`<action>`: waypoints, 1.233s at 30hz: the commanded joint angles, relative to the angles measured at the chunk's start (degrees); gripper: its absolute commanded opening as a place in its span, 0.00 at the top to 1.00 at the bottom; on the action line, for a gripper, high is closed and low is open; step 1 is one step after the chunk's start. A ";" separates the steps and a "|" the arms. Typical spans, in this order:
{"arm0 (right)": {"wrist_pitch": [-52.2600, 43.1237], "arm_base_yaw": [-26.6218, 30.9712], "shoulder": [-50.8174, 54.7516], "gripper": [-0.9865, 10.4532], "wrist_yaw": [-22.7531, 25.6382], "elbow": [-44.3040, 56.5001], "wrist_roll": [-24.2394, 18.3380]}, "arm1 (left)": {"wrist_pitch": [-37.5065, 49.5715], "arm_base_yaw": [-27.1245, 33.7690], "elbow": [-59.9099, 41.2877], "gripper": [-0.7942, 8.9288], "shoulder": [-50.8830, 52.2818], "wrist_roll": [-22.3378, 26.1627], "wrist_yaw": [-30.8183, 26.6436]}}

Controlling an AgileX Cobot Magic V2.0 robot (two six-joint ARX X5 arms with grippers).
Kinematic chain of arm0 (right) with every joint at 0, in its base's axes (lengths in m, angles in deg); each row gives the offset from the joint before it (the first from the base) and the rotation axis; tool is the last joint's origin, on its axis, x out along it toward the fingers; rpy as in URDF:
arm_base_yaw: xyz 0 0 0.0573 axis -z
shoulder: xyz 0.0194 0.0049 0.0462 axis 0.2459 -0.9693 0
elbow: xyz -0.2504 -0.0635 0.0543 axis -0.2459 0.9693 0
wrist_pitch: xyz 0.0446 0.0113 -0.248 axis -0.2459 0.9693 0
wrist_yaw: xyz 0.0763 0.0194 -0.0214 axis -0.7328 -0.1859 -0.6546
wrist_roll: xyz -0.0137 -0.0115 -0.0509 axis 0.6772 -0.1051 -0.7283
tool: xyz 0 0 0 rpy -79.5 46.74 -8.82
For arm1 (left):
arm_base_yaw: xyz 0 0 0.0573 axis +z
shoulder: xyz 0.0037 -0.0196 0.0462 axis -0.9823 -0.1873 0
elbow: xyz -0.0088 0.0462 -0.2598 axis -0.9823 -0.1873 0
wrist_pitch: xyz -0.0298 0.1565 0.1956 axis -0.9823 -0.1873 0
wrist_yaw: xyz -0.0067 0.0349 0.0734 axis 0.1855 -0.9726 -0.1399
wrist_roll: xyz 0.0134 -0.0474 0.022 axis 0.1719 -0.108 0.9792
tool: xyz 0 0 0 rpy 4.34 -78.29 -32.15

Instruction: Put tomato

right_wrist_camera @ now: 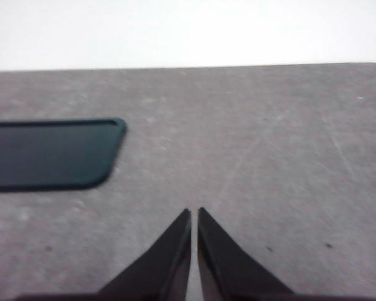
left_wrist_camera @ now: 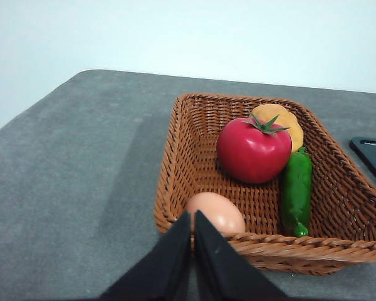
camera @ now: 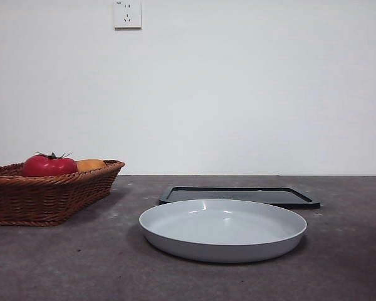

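Note:
The glossy red tomato [left_wrist_camera: 254,150] with a green stem lies in a brown wicker basket [left_wrist_camera: 175,157], also seen at the left of the front view [camera: 49,165]. My left gripper [left_wrist_camera: 192,216] is shut and empty, hovering just outside the basket's near rim, apart from the tomato. My right gripper [right_wrist_camera: 194,213] is shut and empty above bare grey table. Neither arm shows in the front view.
The basket [camera: 44,194] also holds an orange fruit [left_wrist_camera: 285,122], a green vegetable [left_wrist_camera: 297,188] and an egg [left_wrist_camera: 216,212]. A grey round plate [camera: 223,229] sits mid-table, with a black tray [camera: 238,195] behind it, also in the right wrist view [right_wrist_camera: 50,153].

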 commanded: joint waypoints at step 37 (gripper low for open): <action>33.86 -22.05 -41.55 0.91 -19.58 -48.39 9.94 | -33.22 -10.43 49.00 0.91 -40.94 -8.87 31.85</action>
